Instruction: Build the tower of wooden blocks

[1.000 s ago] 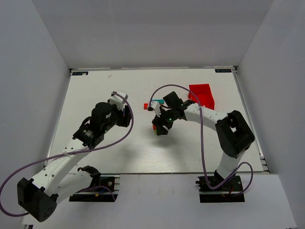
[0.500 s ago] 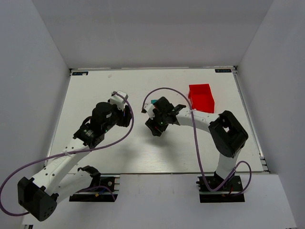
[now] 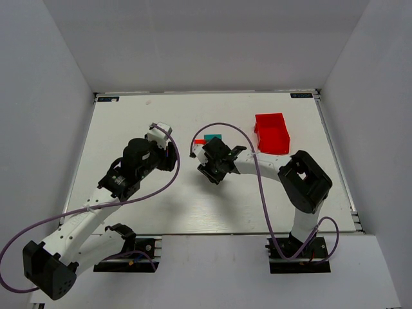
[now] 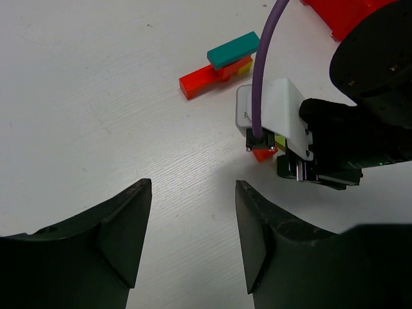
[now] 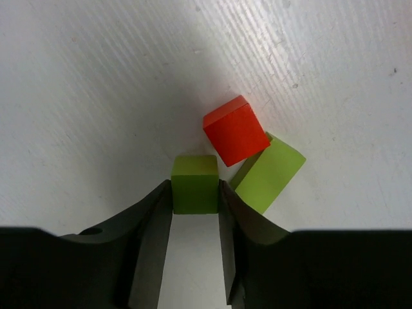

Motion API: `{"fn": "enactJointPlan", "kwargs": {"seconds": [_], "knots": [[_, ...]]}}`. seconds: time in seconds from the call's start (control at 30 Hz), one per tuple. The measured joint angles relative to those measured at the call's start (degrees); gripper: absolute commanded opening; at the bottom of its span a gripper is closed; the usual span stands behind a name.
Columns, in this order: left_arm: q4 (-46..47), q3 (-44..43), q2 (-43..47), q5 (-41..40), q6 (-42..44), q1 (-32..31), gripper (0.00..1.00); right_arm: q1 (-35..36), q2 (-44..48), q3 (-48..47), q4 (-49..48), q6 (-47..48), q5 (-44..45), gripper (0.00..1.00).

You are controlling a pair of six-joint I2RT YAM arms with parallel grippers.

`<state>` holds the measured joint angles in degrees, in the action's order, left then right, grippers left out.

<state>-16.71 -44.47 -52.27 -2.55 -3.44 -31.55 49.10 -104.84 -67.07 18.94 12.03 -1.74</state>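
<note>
Bright, even overhead light. Soft shadow spreads left of the right fingers (image 5: 148,244); the green block (image 5: 195,183) between them is sharp. Left fingers (image 4: 122,232) blur slightly.

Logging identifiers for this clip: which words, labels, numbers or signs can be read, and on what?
None is legible.
Far-left corner sticker: too small to read.
Far-right corner sticker: too small to read.
Lime green cube, red cube, red bin: no marks seen.
</note>
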Motion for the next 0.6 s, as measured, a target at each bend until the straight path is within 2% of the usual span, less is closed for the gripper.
{"fn": "enactJointPlan", "kwargs": {"seconds": [0.1, 0.13, 0.2, 0.37, 0.6], "knots": [[0.0, 0.0, 0.0, 0.0, 0.0, 0.0, 0.65, 0.4, 0.0, 0.4, 0.0, 0.2, 0.5, 0.28], [0.0, 0.0, 0.0, 0.0, 0.0, 0.0, 0.65, 0.4, 0.0, 0.4, 0.0, 0.2, 0.6, 0.19], [0.0, 0.0, 0.0, 0.0, 0.0, 0.0, 0.65, 0.6, 0.0, 0.4, 0.1, 0.4, 0.7, 0.14], [0.0, 0.0, 0.0, 0.0, 0.0, 0.0, 0.65, 0.7, 2.0, 0.4, 1.9, 2.1, -0.6, 0.14], [0.0, 0.0, 0.1, -0.1, 0.0, 0.0, 0.65, 0.1, 16.7, 0.1, 2.6, 7.4, -0.3, 0.14]]}}
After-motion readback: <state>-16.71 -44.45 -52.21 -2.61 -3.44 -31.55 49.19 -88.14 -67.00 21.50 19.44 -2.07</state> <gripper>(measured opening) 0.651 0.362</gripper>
